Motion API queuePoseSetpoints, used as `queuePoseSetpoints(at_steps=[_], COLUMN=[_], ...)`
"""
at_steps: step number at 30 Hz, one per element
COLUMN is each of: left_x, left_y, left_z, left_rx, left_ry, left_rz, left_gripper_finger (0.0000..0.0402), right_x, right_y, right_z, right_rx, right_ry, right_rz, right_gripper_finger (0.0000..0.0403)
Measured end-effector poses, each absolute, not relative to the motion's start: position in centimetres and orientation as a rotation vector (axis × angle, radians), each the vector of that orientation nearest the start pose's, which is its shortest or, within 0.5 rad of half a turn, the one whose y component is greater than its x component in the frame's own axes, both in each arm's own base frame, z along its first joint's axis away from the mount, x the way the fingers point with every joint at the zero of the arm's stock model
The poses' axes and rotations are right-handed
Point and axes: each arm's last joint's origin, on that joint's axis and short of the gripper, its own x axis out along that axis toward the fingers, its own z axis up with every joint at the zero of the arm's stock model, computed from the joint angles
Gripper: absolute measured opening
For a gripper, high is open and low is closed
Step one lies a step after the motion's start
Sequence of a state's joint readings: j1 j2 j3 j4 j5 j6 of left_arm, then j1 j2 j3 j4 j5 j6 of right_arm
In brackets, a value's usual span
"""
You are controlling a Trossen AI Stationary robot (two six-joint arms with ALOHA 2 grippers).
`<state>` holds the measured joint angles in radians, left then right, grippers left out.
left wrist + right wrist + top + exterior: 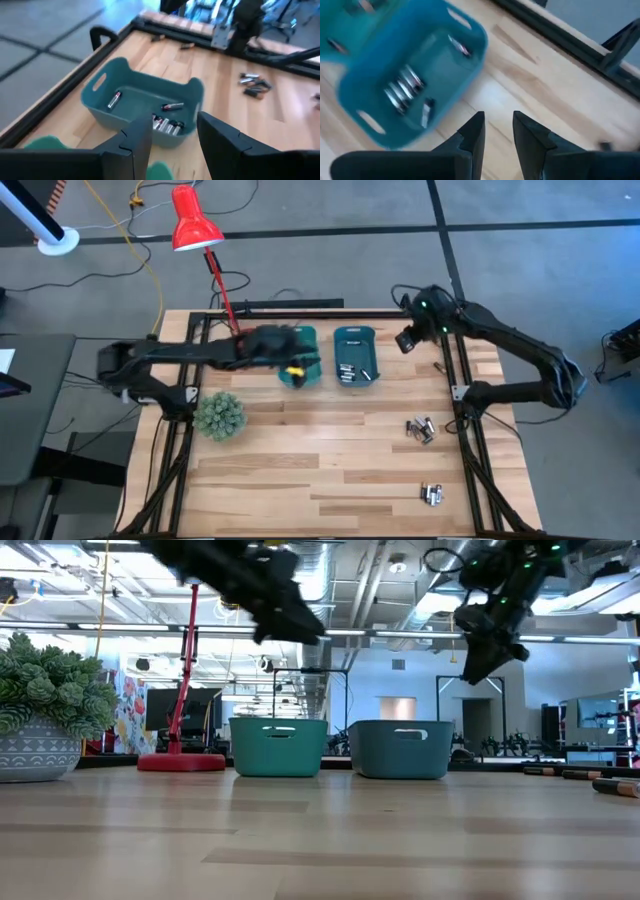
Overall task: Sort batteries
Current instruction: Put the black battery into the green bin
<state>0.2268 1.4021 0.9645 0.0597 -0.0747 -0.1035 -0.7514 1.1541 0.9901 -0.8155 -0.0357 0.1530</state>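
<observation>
Batteries (432, 495) lie in a small cluster at the near right of the tabletop (330, 460), with a second loose cluster (420, 429) a little farther back, near the right arm's base. On the near left stands the green spiky plant (219, 415) in its patterned pot, apart from everything else.

Farther back, at the middle of the tabletop, two teal bins sit side by side. The right bin (354, 355) holds several cells: the left wrist view shows a row of silver-ended ones (167, 125) against its near wall and two single ones, one dark and red (172, 106), one paler (114, 99), on its floor. The left bin (300, 357) is mostly covered from above by the left arm, and a yellow spot shows on the left claw.

The left claw (285, 350) hangs in the air over the left bin, its fingers (135, 142) parted with nothing between them. The right claw (405, 340) hovers above the tabletop just to the right of the right bin, its fingers (472, 132) also apart with only a narrow gap and nothing in it.

Beyond the bins, a red desk lamp (193, 220) rises from the far edge, its stem leaning away from the left arm.
</observation>
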Motion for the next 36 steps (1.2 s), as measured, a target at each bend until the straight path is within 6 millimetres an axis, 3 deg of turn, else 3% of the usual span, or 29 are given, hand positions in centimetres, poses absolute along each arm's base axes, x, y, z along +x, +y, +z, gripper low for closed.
queuePoseSetpoints(at_steps=[5, 9, 14, 20, 27, 31, 36], left_x=[26.9, 25.7, 25.7, 25.7, 25.7, 25.7, 25.6], left_y=[5.5, 4.2, 2.6, 2.3, 2.4, 2.3, 2.3], left_z=[26.3, 25.7, 25.3, 25.3, 25.1, 25.0, 25.0], left_rx=[-0.162, -0.155, -0.147, -0.154, -0.179, -0.208, -0.209], left_ry=[0.281, 0.233, 0.214, 0.213, 0.229, 0.231, 0.236], left_rz=[0.297, 0.27, 0.265, 0.304, 0.312, 0.316, 0.317], left_gripper_finger=[0.0151, 0.0151, 0.0151, 0.0151, 0.0151, 0.0151, 0.0151], right_x=[16.8, 16.7, 15.4, 13.7, 12.2, 12.1, 12.6], right_y=[-17.7, -19.9, -22.3, -24.7, -26.3, -26.9, -27.4], right_z=[27.9, 25.6, 23.3, 21.7, 20.1, 19.7, 19.5], right_rx=[0.502, 0.573, 0.689, 0.733, 0.805, 0.862, 0.851], right_ry=[1.089, 1.235, 1.32, 1.336, 1.353, 1.316, 1.315], right_rz=[-0.692, -0.69, -0.738, -0.772, -0.816, -0.888, -0.928], right_gripper_finger=[0.0117, 0.0117, 0.0117, 0.012, 0.0172, 0.0201, 0.0201])
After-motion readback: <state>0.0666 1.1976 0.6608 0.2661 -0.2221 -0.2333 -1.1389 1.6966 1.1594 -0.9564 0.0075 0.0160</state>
